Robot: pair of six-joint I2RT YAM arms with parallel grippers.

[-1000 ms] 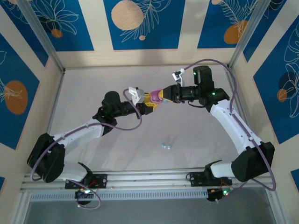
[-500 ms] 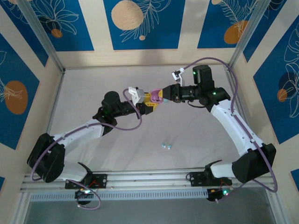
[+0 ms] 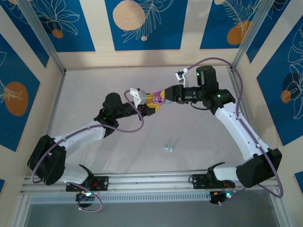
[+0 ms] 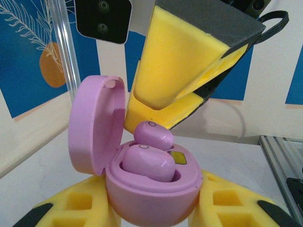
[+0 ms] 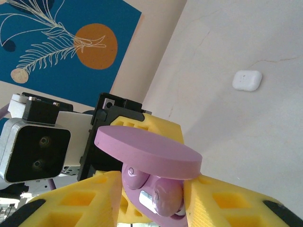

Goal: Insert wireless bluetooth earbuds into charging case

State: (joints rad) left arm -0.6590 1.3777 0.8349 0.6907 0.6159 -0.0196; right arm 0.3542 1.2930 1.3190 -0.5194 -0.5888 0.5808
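Step in hand: seating the 2nd pink bud. Left gripper (image 4: 151, 215) clamps the pink charging case (image 4: 142, 189) from both sides, lid open, held up above the table (image 3: 94, 85) mid-workspace. Right gripper (image 4: 156, 125) is opening to release a pink earbud (image 4: 152, 135) from btwn its yellow pads, right at the case's rear slot, touching or nearly so; can't tell if it's fully down. The other pink earbud (image 4: 147, 162) already sits in the front slot.

Next move, my guess: finish letting go of the bud and back off w/o dragging it out. After that the lid needs closing; the left grip must stay firm so the case doesn't twist.

Counts: 2 pink buds, 1 pink case, all at the grippers. 2 teal earbuds (image 3: 169, 148) loose on the table near the front edge, close together. 1 white case (image 5: 247, 80) lying shut on the table, seen from the right wrist. Other buds not made out.
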